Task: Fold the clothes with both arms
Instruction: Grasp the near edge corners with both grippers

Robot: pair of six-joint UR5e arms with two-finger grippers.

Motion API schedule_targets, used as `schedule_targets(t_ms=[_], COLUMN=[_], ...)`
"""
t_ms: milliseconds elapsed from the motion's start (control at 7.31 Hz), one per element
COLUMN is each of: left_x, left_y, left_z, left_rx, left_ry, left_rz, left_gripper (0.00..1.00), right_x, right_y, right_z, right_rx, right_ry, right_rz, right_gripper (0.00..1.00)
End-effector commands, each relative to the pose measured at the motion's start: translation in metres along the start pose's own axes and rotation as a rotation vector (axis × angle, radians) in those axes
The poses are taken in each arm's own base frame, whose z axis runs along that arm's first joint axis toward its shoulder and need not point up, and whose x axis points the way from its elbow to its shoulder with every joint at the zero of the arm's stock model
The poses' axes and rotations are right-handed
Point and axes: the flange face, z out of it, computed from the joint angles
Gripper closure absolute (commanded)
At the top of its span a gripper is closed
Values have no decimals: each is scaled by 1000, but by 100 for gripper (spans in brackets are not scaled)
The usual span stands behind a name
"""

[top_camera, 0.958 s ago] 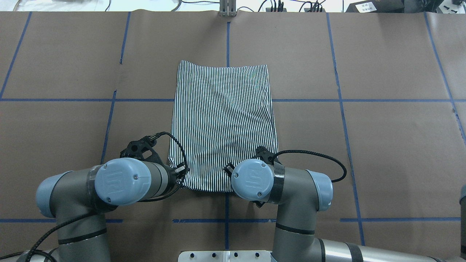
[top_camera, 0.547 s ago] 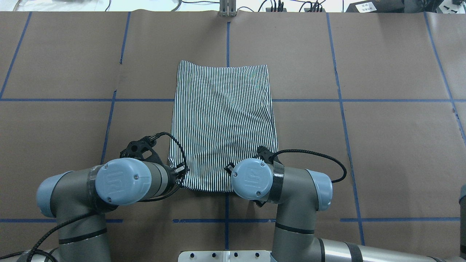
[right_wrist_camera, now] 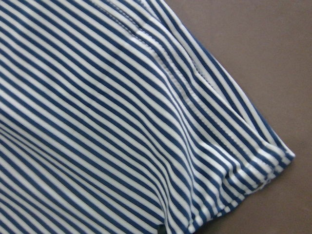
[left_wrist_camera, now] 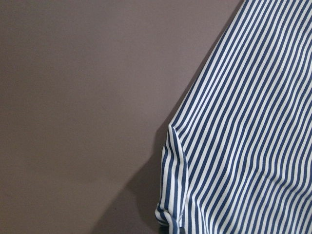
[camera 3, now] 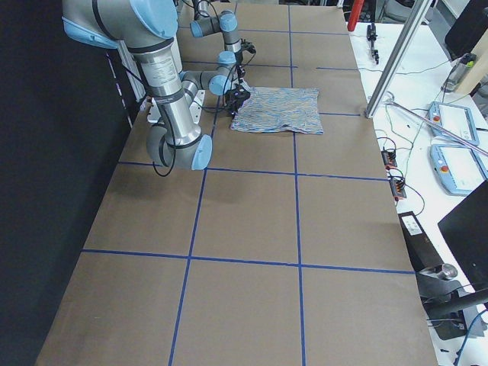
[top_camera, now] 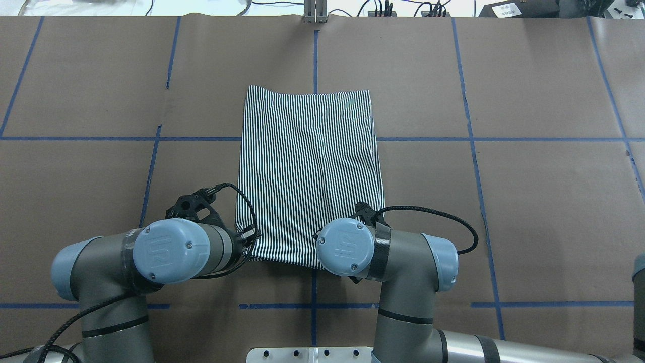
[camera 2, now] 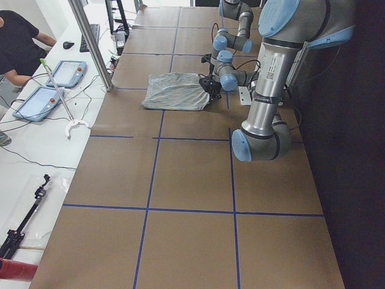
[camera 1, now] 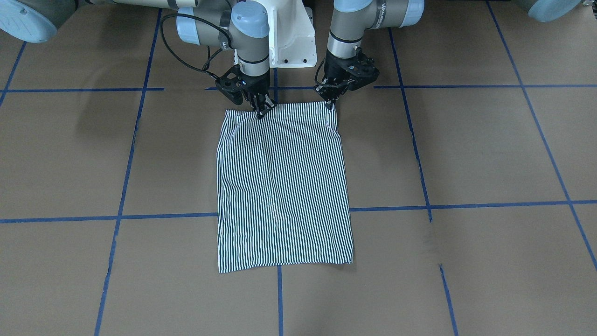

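The striped shirt (camera 1: 284, 186) lies on the table as a flat, folded rectangle (top_camera: 310, 166); no collar or placket shows. Both arms reach to its edge nearest the robot. My left gripper (camera 1: 330, 103) is shut on the corner at that edge, and the cloth tents up toward it in the left wrist view (left_wrist_camera: 243, 146). My right gripper (camera 1: 261, 111) is closing on the same edge a little in from the other corner, where a stitched hem (right_wrist_camera: 234, 146) bunches. From overhead the wrist of the right arm (top_camera: 352, 247) hides most of its gripper.
Brown paper with a blue tape grid (top_camera: 151, 138) covers the table. The white pedestal base (camera 1: 291, 42) stands right behind the grippers. An aluminium post (camera 2: 90, 42), tablets (camera 2: 39, 102) and a seated person (camera 2: 15, 42) are beyond the far table edge.
The shirt's near edge has drawn slightly toward the robot and lifted, its left near corner pulled inward. The right wrist has shifted a little left and forward.
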Motion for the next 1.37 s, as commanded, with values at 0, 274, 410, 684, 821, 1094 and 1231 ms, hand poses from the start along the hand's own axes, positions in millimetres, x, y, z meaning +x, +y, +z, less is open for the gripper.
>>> schedule_targets(t_ms=[0,274,410,684,821,1094,1231], left_x=[0,0,-2,-10,-23,-50,-56], left_y=[1,3,7,47,59,60,57], left_z=[1,0,-2,-3,-6,-29,-41], left_rx=[0,-5,-12,-66,-81,-96,-104], left_ry=[-1,-2,-1,-12,-35,-53,-42], left_rz=[0,2,7,32,51,67,69], left_gripper=[100,100,100,100,100,100,100], right_x=[-7,-9,-7,6,24,38,43], right_y=[2,3,3,6,20,34,29], right_z=[-7,-10,-12,-32,-38,-40,-34], right_rx=[-6,-11,-23,-82,-112,-132,-125], right_ry=[-12,-18,-15,-15,-14,-6,3], right_rz=[2,2,-1,-9,-34,-56,-69], right_gripper=[100,100,100,100,100,100,100])
